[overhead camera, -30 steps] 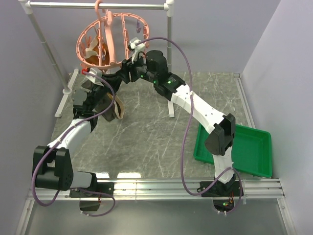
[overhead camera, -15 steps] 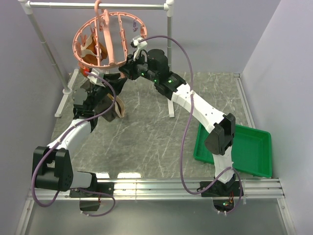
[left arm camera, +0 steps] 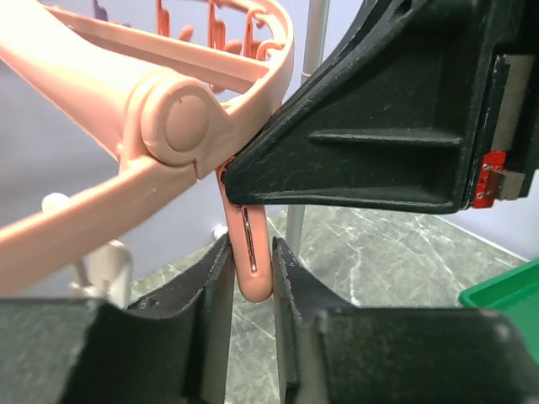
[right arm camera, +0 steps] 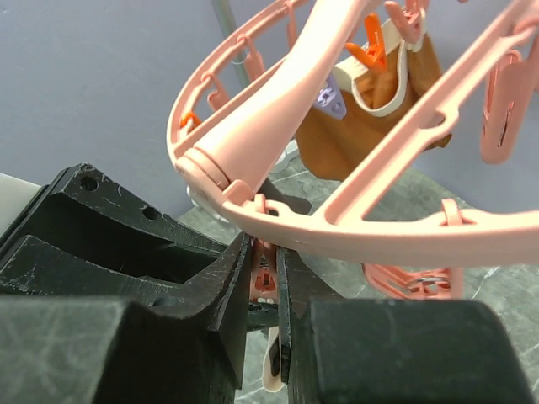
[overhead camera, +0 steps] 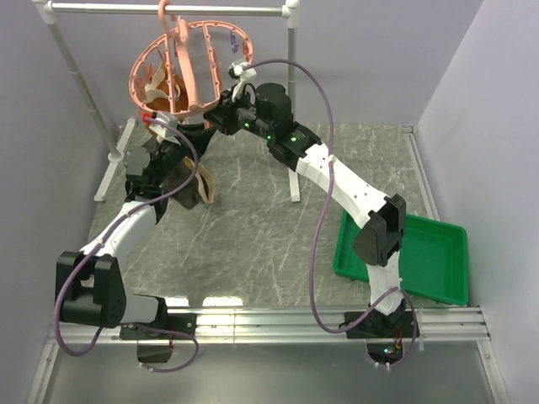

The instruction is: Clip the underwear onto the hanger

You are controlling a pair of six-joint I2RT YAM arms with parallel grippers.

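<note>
**Spotter:** Where's the underwear?
**Me:** I see the underwear (overhead camera: 202,187) hanging under the hanger's (overhead camera: 187,71) near rim, over the desk's (overhead camera: 253,227) far left corner, against my left arm. What holds it up I cannot tell.
**Spotter:** Left gripper?
**Me:** My left gripper (left arm camera: 251,248) has its fingers narrow, closed on a hanging clip (left arm camera: 253,269) below the ring's hinge. The right gripper's (right arm camera: 263,248) black body sits just above.
**Spotter:** And the right?
**Me:** Fingers pinched on a rim clip (right arm camera: 263,282), with a tan strip just below. Whether both hold one clip I cannot tell.
**Spotter:** Hanger?
**Me:** Hooked on the rack's (overhead camera: 168,9) top bar, tilted, with a brown garment (right arm camera: 370,126) clipped to it.
</note>
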